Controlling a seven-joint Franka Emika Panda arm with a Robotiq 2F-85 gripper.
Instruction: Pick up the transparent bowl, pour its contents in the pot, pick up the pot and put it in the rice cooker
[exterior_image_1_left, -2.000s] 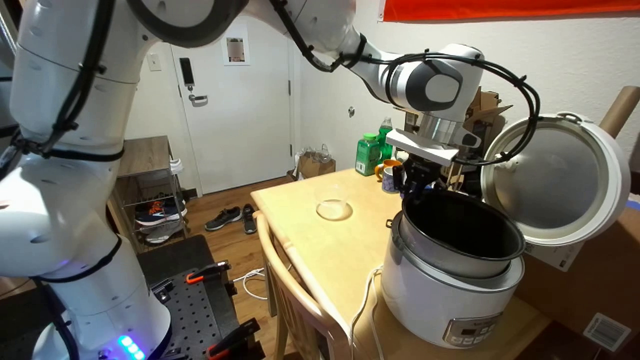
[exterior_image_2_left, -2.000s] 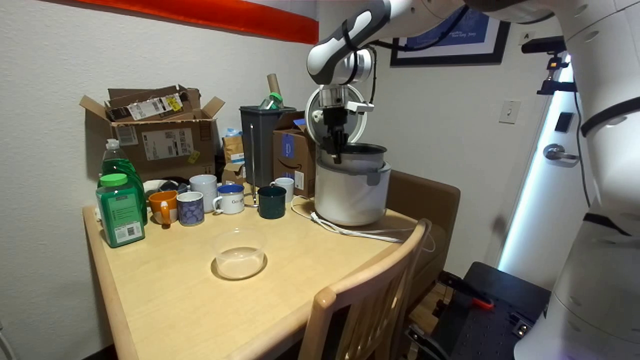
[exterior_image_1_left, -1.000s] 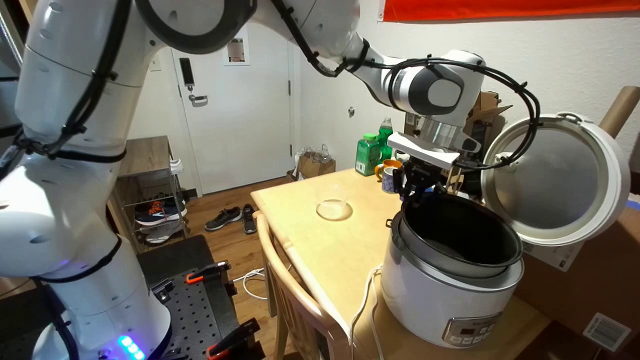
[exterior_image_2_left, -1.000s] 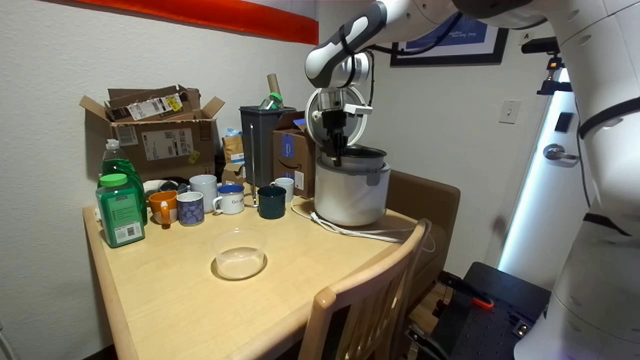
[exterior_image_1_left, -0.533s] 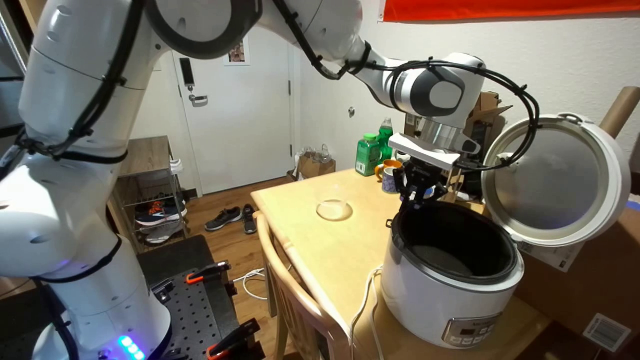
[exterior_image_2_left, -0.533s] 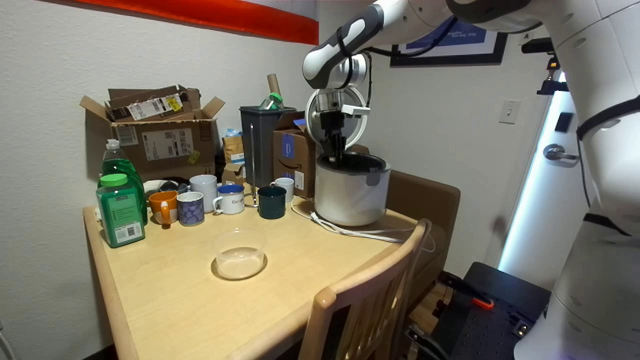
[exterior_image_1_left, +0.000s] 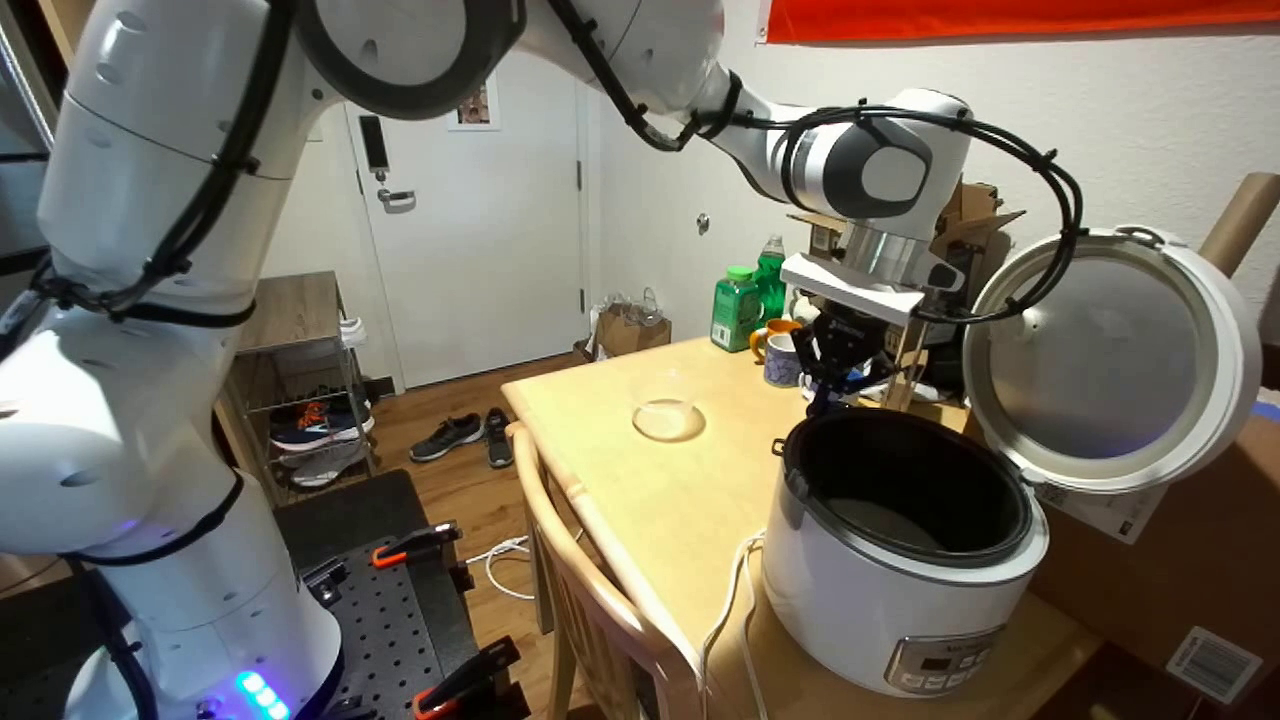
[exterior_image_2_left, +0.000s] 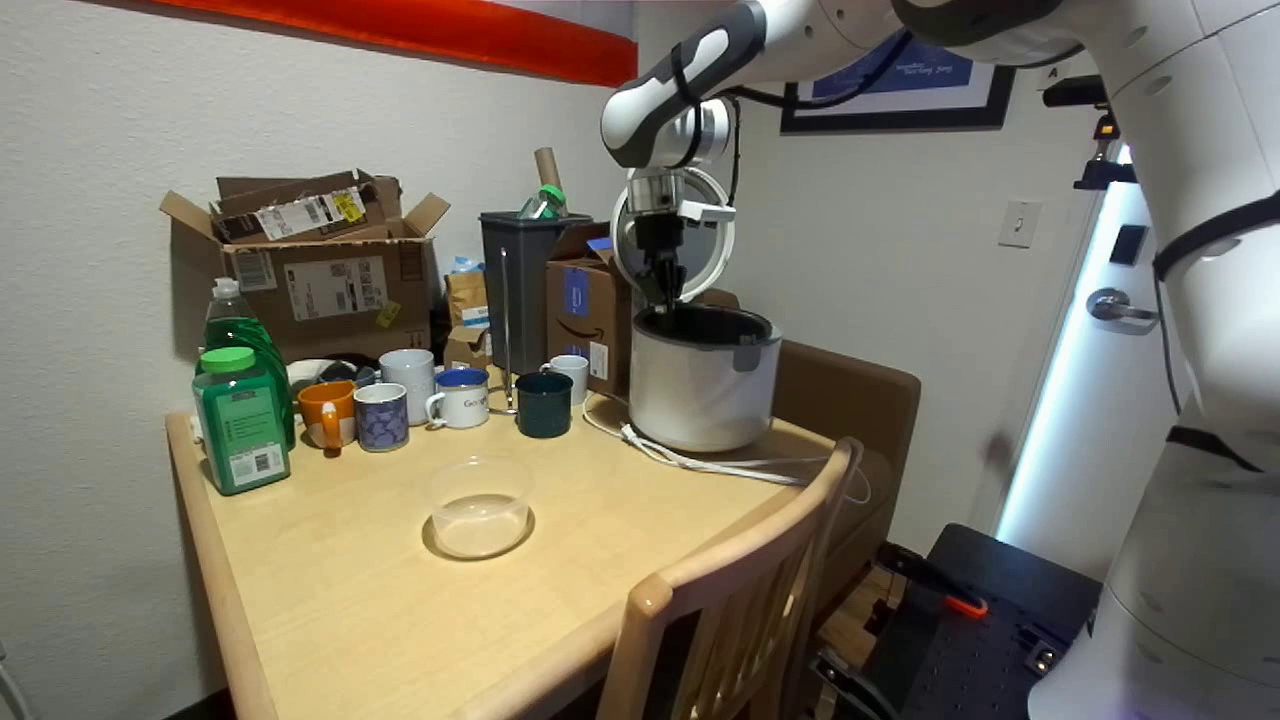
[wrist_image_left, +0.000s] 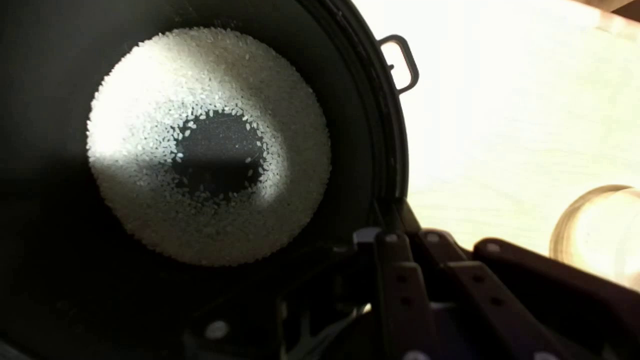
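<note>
Risking a tilted round black metal pot (exterior_image_1_left: 908, 487) in the round white rice cooker (exterior_image_1_left: 885, 612), if lifting the black pincer (exterior_image_1_left: 821, 402) while gripping — clamped or free, unclear.

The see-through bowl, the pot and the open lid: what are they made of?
The bowl is probably clear, smooth plastic, maybe glass: the table shows through. The pot looks like metal with a dark coating, judging by the dull sheen inside. The lid seems softly shiny grey metal, with a smooth white rim, likely plastic.
</note>
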